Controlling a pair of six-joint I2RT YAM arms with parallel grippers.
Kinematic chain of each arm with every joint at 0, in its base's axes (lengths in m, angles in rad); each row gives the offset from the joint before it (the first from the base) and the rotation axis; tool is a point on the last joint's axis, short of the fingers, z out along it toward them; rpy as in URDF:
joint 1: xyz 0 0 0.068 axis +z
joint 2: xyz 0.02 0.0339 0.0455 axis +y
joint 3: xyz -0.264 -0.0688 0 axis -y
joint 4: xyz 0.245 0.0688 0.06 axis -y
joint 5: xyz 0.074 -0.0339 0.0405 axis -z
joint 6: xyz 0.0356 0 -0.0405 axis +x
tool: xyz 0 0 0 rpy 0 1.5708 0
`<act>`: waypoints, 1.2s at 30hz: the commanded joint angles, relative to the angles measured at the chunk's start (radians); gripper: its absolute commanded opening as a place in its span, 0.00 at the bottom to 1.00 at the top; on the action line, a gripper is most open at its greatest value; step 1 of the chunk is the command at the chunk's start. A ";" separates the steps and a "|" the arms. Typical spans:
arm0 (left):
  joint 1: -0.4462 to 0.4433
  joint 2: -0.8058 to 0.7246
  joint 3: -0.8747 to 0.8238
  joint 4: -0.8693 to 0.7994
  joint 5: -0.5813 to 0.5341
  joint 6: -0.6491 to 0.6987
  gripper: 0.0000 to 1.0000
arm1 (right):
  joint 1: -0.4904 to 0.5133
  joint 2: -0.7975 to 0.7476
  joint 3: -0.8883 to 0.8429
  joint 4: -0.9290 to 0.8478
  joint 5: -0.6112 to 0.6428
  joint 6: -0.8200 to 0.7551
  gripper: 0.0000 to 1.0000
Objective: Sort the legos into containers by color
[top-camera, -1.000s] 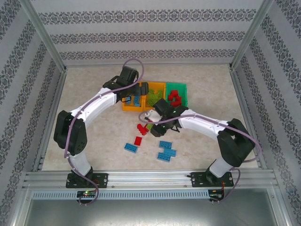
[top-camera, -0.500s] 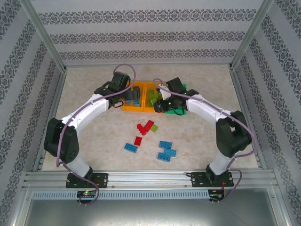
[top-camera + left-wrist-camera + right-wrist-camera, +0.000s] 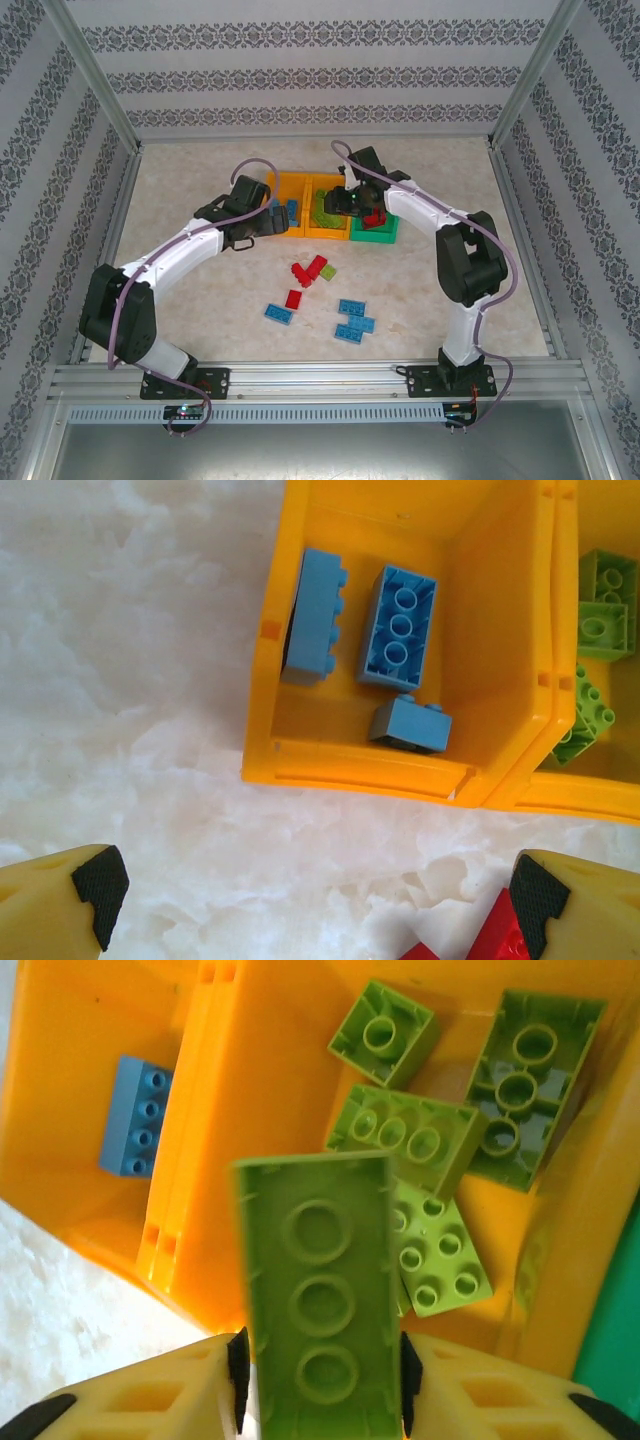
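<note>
One lime brick (image 3: 318, 1305) sits between your right gripper's (image 3: 318, 1375) pads, its long axis running straight out from the fingers. Its edges blur, so you cannot tell whether it is clamped. Beyond it, four lime bricks (image 3: 415, 1145) lie in the middle orange bin (image 3: 280, 1060). Your left gripper (image 3: 320, 900) (jaws wide apart, empty) hangs just short of the left orange bin (image 3: 500, 610), with three blue bricks (image 3: 398, 628) ahead.

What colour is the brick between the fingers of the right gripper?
Lime green. The brick shows best in the right wrist view.
</note>
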 commanded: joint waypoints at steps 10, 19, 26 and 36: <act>-0.117 -0.110 -0.115 -0.233 -0.061 -0.318 1.00 | -0.004 -0.055 -0.008 0.019 0.008 0.042 0.62; -0.236 -0.289 -0.310 -0.258 -0.013 -0.792 1.00 | -0.010 -0.130 -0.086 0.049 0.038 0.035 0.65; -0.305 -0.278 -0.327 -0.255 0.022 -1.013 0.98 | -0.040 -0.149 -0.134 0.092 0.011 0.054 0.67; -0.351 -0.166 -0.404 -0.133 0.098 -1.194 0.84 | -0.074 -0.182 -0.171 0.113 -0.019 0.031 0.68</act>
